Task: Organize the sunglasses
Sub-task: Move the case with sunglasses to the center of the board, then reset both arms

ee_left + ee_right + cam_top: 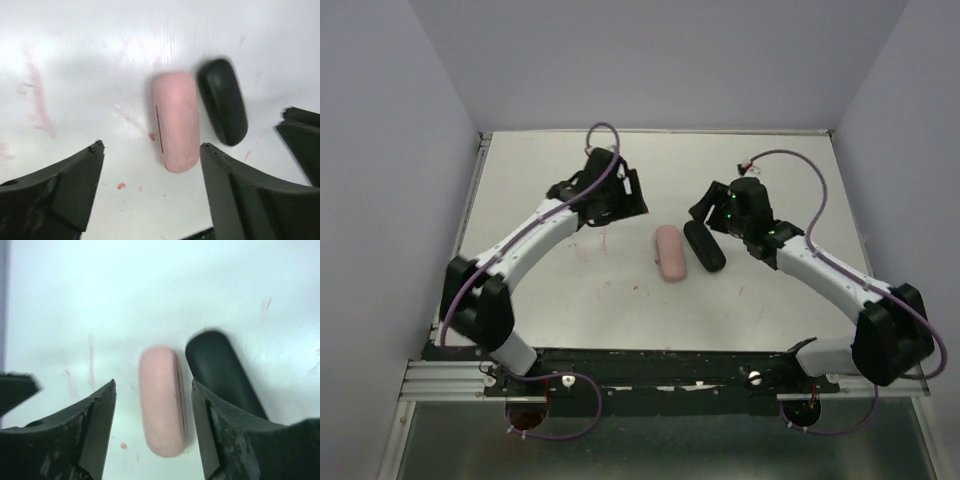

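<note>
Sunglasses aren't showing in any view: no orange-yellow pair is lying on the table (770, 300). Prob. they're sitting inside one of the two shut cases, but can't tell which.

Pink case (669, 254) and black case (704, 246) are lying side by side mid-table, long axes approx. parallel, just beside each other. They're not touching. Looks like they're being lined up as a pair where both arms can reach them.

L gripper (151, 147) is hovering over bare table left of the pink case, fingers spread wide, pinching nothing. R gripper (153, 385) is hanging near the far end of the black case, fingers likewise spread w/ nothing btwn them. Both wrist cams are looking down the length of the cases, so each arm seems to be staying clear while keeping the pair in sight. My read: either sorting is nearly done or a re-grip is coming.

Materials: the pink case is a smooth matte oblong w/ rounded ends, and a thin dark seam is running along one side, so likely a clamshell. The black case has the same capsule shape w/ a slightly glossier skin, looking hard. The table is a pale, flat sheet carrying faint red smudges (40, 105). The gripper fingers are dark, wedge-shaped and scuffed.
</note>
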Robot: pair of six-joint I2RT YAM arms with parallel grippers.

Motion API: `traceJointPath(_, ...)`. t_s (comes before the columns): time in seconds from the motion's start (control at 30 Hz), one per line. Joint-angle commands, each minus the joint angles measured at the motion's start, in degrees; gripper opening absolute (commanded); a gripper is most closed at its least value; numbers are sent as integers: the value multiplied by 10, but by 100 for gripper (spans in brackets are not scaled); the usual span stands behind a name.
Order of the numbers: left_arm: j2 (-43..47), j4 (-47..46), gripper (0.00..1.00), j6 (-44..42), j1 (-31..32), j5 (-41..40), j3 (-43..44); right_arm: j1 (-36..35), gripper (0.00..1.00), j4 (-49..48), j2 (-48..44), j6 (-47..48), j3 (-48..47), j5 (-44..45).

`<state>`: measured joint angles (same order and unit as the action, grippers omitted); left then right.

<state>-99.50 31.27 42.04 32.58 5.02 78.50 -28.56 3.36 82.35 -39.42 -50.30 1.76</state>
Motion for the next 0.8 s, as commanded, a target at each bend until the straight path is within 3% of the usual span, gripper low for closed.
traceJointPath(0.0, 269, 27, 99, -30, -43, -195, -56, -1, 77, 84, -139, 41, -47, 242)
traceJointPath(0.1, 405, 56, 99, -30, -46, -313, -112, 0, 93, 110, -236, 22, -17, 390)
traceJointPath(0.2, 532, 53, 99, -17, -52, -384, -187, -2, 100, 91, -339, 28, 42, 465)
traceJointPath(0.4, 739, -28, 99, -37, -53, -402, -344, -1, 100, 71, -484, 46, 130, 536)
traceJointPath(0.5, 757, -29, 99, -52, -54, -397, -359, -2, 100, 71, -514, 61, 140, 553)
traceJointPath(0.77, 698, 14, 99, -44, -56, -408, -321, -1, 100, 94, -511, 66, 136, 569)
